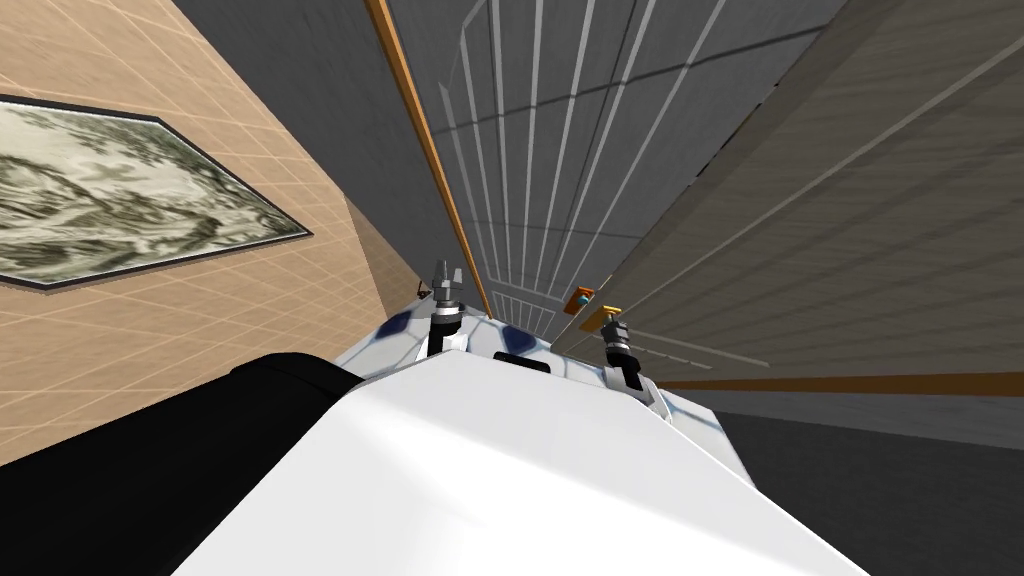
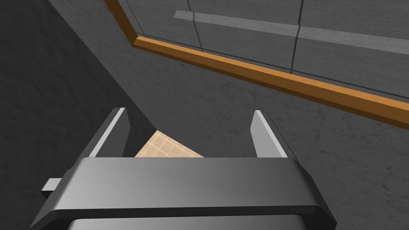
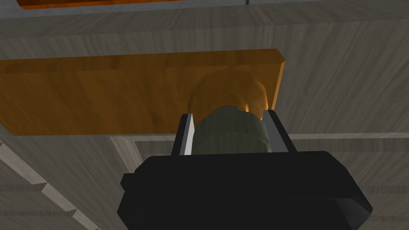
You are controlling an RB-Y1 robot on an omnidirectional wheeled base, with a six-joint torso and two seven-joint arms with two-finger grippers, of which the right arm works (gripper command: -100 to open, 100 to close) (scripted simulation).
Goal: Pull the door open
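Right arm: the right pincer (image 3: pixel 227 116) is clenched on the door knob (image 3: pixel 229 131). Both fingers (image 3: pixel 187 133) press the sides of the dull grey-green knob, which sits between them just above the pincer's dark body. Behind the knob is a rounded orange base, and behind that a long orange plate (image 3: pixel 100 96) lies flat against the door (image 3: pixel 339 80). The door is grey with a wood grain and raised panel mouldings.

Head view: the right pincer (image 1: pixel 612 328) is at the orange fitting (image 1: pixel 598 316) on the near edge of the grey door (image 1: pixel 850 220), which runs up and away on the robot's right. An orange strip (image 1: pixel 850 384) crosses below the door.

Left arm: the left pincer (image 1: pixel 446 272) is raised in front of the chest, just beside a slanting orange trim (image 1: pixel 420 130). Its wrist view shows the left pincer (image 2: pixel 188 112) released, fingers (image 2: pixel 263 135) well apart and grasping nothing. Beyond them are a dark grey wall (image 2: pixel 60 80), the orange trim (image 2: pixel 259 76), and a small tan tiled patch (image 2: pixel 167 148) between the fingers.

Surroundings: a framed picture (image 1: pixel 120 200) hangs on the tan tiled wall (image 1: pixel 200 330) on the robot's left. A grey surface crossed by pale lines (image 1: pixel 560 150) lies between the trim and the door.
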